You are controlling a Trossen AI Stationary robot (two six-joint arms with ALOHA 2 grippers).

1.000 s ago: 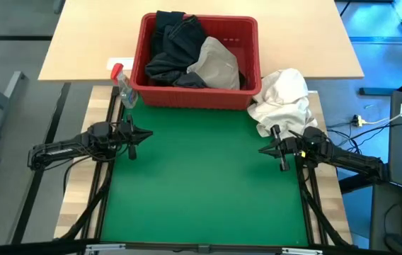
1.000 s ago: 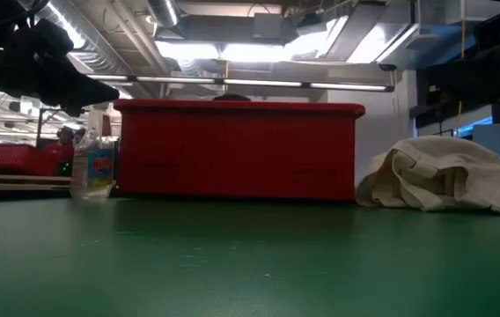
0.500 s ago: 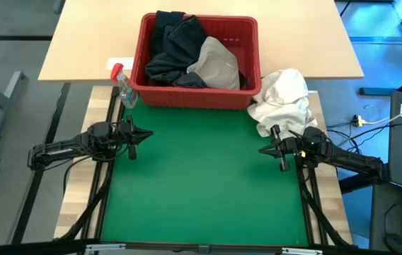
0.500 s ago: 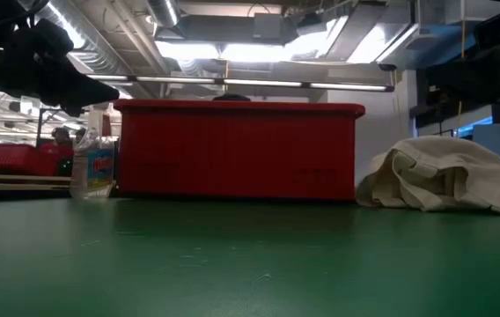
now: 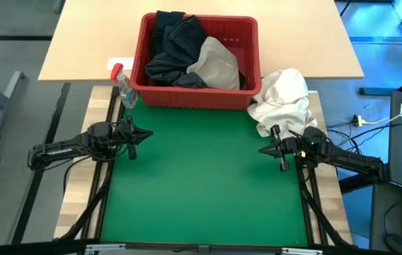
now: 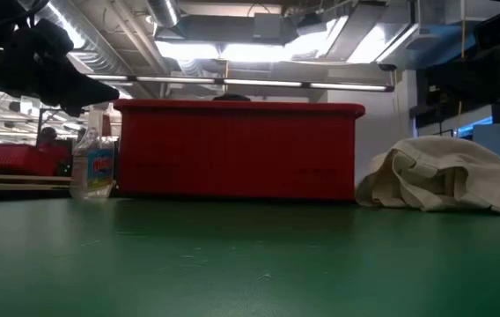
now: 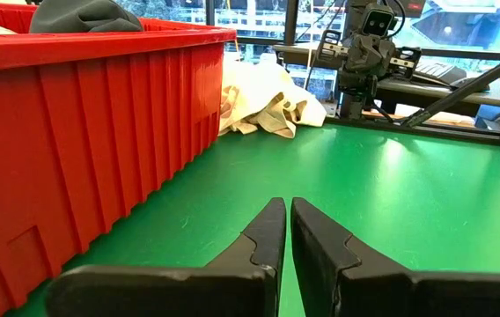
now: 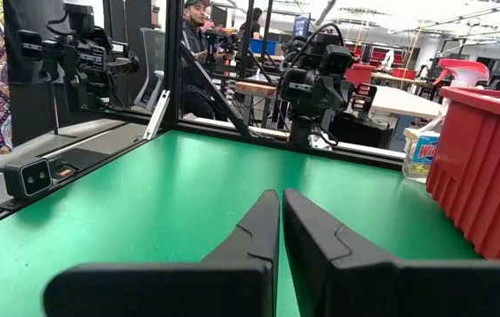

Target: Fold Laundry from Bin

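The red bin (image 5: 199, 95) stands at the far edge of the green mat (image 5: 201, 184); it also shows in the low view (image 6: 237, 150) and the left wrist view (image 7: 74, 132). In it lie dark garments (image 5: 173, 46) and a khaki-beige one (image 5: 219, 64). My left gripper (image 5: 148, 133) (image 7: 287, 216) is shut and empty above the mat's left edge. My right gripper (image 5: 261, 150) (image 8: 280, 207) is shut and empty above the mat's right edge. Both point toward the mat's middle.
A white cloth bundle (image 5: 282, 99) lies at the bin's right, just beyond my right gripper. A clear spray bottle with a red top (image 5: 123, 86) stands at the bin's left. People show in the room behind in the right wrist view (image 8: 199, 53).
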